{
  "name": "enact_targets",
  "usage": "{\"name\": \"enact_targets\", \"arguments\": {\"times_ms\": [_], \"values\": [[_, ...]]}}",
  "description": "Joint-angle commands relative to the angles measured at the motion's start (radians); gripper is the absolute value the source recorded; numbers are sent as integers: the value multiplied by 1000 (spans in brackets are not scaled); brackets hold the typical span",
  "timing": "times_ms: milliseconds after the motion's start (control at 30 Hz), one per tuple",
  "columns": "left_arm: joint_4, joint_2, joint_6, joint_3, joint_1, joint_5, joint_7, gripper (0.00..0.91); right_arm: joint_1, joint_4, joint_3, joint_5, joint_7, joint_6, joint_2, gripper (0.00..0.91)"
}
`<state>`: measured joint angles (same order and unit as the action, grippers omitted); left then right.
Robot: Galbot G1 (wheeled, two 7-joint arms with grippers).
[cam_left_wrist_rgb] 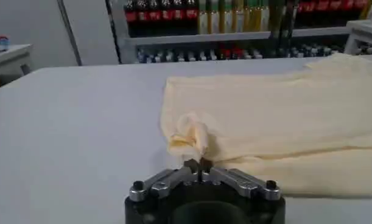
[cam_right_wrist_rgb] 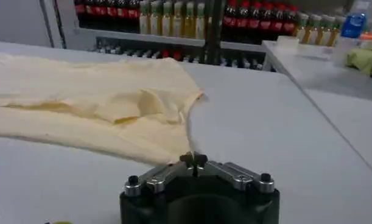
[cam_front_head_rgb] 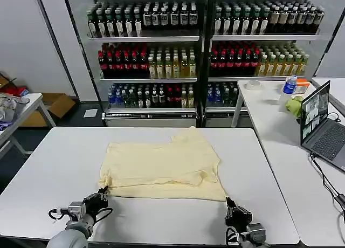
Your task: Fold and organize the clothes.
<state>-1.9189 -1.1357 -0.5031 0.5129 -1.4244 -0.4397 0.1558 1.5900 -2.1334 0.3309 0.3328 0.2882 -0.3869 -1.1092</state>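
Observation:
The clothes, one cream short-sleeved T-shirt (cam_front_head_rgb: 161, 164), lie partly folded on the white table (cam_front_head_rgb: 54, 167), with the near hem towards me. My left gripper (cam_front_head_rgb: 101, 195) is at the shirt's near left corner. In the left wrist view the left gripper (cam_left_wrist_rgb: 198, 163) is shut, and a bunched knot of the shirt (cam_left_wrist_rgb: 189, 141) sits right at its tips. My right gripper (cam_front_head_rgb: 230, 205) is at the near right corner. In the right wrist view the right gripper (cam_right_wrist_rgb: 193, 159) is shut where the pointed corner of the shirt (cam_right_wrist_rgb: 82, 97) ends.
A second white table (cam_front_head_rgb: 280, 162) adjoins on the right, carrying a laptop (cam_front_head_rgb: 323, 124), a green cloth (cam_front_head_rgb: 295, 105) and a blue-capped bottle (cam_front_head_rgb: 290, 85). Shelves of bottles (cam_front_head_rgb: 161, 54) stand behind. A small side table (cam_front_head_rgb: 21, 105) stands at the far left.

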Motion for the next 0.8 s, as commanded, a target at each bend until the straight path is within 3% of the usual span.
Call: {"name": "enact_targets", "arguments": {"times_ms": [33, 167, 200, 233, 267, 800], "values": [[-33, -1, -2, 11, -42, -3, -3, 10, 47, -49, 25, 6, -3, -4, 3, 0], [-52, 4, 2, 27, -79, -4, -6, 0, 74, -65, 47, 3, -4, 0, 11, 0], [-50, 4, 4, 29, -80, -5, -7, 10, 69, -64, 47, 4, -1, -1, 9, 242], [-48, 5, 5, 32, -79, -5, -7, 10, 68, -62, 46, 5, 1, -2, 8, 544], [-43, 7, 6, 35, -77, -5, -7, 10, 41, -50, 40, 8, 3, -13, 4, 907], [-3, 14, 4, 27, -33, -1, -7, 10, -289, 143, -107, 131, 46, -81, -38, 907]]}}
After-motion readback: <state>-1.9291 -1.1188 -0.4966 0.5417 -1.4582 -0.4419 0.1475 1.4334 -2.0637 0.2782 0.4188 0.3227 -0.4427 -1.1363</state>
